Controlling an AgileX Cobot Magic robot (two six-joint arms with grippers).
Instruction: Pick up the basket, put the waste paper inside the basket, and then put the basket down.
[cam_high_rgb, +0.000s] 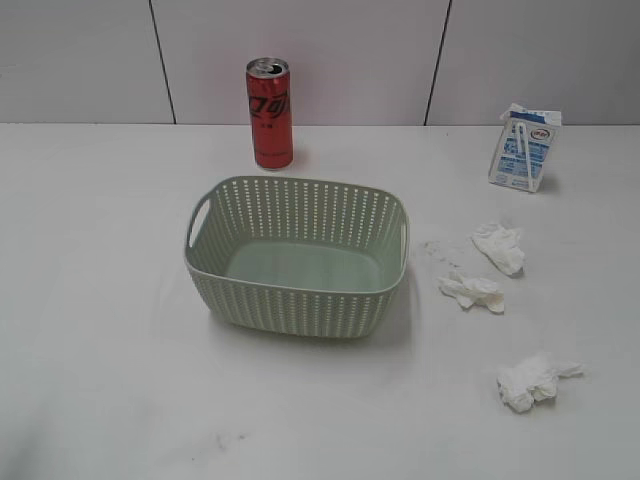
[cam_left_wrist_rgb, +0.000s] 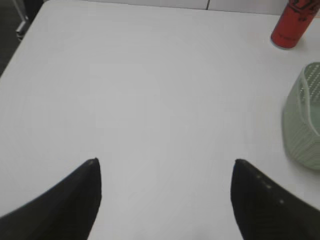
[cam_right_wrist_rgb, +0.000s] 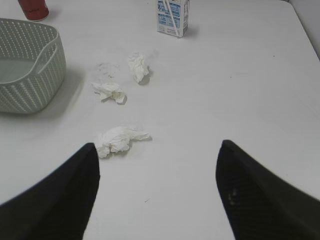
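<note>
The pale green basket (cam_high_rgb: 297, 255) stands empty in the middle of the white table; its end shows in the left wrist view (cam_left_wrist_rgb: 303, 120) and its side in the right wrist view (cam_right_wrist_rgb: 27, 65). Three white paper wads lie to its right: a far one (cam_high_rgb: 499, 246) (cam_right_wrist_rgb: 138, 67), a middle one (cam_high_rgb: 472, 291) (cam_right_wrist_rgb: 110, 91) and a near one (cam_high_rgb: 530, 381) (cam_right_wrist_rgb: 118, 139). My left gripper (cam_left_wrist_rgb: 165, 162) is open and empty over bare table, left of the basket. My right gripper (cam_right_wrist_rgb: 157, 145) is open and empty, the near wad just beyond its left finger. Neither gripper shows in the exterior view.
A red can (cam_high_rgb: 269, 112) (cam_left_wrist_rgb: 293, 22) (cam_right_wrist_rgb: 33, 8) stands behind the basket. A blue-and-white carton (cam_high_rgb: 524, 147) (cam_right_wrist_rgb: 173, 17) stands at the back right. The table's left edge (cam_left_wrist_rgb: 20, 47) and far right corner (cam_right_wrist_rgb: 295, 15) are in sight.
</note>
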